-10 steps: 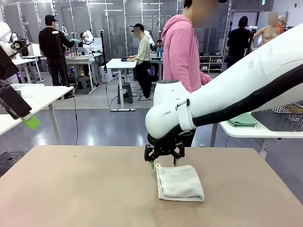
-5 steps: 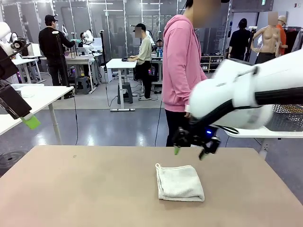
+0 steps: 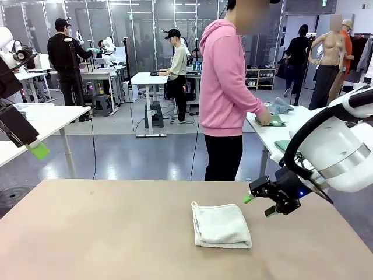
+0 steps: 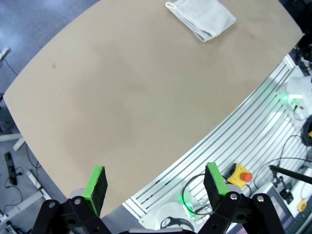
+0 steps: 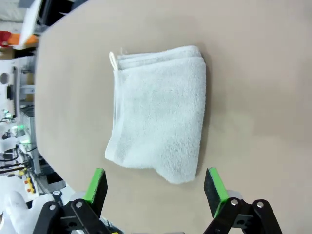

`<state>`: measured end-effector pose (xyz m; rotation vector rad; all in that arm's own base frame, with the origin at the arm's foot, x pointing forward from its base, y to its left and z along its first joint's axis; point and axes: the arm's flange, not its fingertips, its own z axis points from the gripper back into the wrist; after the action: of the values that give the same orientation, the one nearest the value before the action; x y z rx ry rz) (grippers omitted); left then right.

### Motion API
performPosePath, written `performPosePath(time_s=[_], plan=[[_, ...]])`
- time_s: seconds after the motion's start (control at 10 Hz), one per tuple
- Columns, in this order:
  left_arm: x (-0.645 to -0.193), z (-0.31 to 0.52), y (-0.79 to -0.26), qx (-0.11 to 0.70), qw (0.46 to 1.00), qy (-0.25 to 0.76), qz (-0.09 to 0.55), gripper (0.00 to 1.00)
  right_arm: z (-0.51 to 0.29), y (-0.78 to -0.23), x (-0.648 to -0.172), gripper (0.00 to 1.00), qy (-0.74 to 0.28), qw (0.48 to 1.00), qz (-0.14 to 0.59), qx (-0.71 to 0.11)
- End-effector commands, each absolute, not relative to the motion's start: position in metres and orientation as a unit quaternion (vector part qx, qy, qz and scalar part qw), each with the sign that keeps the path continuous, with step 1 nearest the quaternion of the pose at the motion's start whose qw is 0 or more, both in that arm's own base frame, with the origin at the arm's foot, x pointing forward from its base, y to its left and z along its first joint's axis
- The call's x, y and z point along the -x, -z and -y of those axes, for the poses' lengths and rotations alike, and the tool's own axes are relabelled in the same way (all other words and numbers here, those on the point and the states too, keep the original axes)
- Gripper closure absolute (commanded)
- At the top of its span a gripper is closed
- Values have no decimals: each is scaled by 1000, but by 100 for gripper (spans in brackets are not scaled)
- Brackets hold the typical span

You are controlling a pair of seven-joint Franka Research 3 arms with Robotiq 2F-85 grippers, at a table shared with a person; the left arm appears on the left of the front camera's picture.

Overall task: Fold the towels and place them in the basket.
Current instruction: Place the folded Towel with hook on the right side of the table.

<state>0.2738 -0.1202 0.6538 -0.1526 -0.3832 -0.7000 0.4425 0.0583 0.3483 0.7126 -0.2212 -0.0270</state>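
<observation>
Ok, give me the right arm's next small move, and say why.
Probably lower the right end effector onto the nearest edge of the folded off-white towel and close on it. The towel lies folded flat on the table with nothing touching it. The end effector hangs open just off the towel's right side and holds nothing, so a grasp seems due before any carrying.

grey glossy floor (image 3: 145,154), white desks (image 3: 148,79), glass partitions (image 3: 140,29) behind.
</observation>
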Motion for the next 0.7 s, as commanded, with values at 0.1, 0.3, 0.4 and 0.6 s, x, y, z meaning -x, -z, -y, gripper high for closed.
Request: performPosePath(time_s=[0.1,0.3,0.4,0.6], plan=[[-275,120,-653,73,917,342,195,0,-59,-309,-468,0,9,911,85,-405],[-275,120,-653,73,917,342,195,0,-60,-290,-478,0,14,910,69,-409],[-275,120,-653,73,917,342,195,0,-60,-283,-483,0,16,906,58,-419],[-275,120,-653,73,917,342,195,0,-66,-273,-491,0,17,903,43,-427]])
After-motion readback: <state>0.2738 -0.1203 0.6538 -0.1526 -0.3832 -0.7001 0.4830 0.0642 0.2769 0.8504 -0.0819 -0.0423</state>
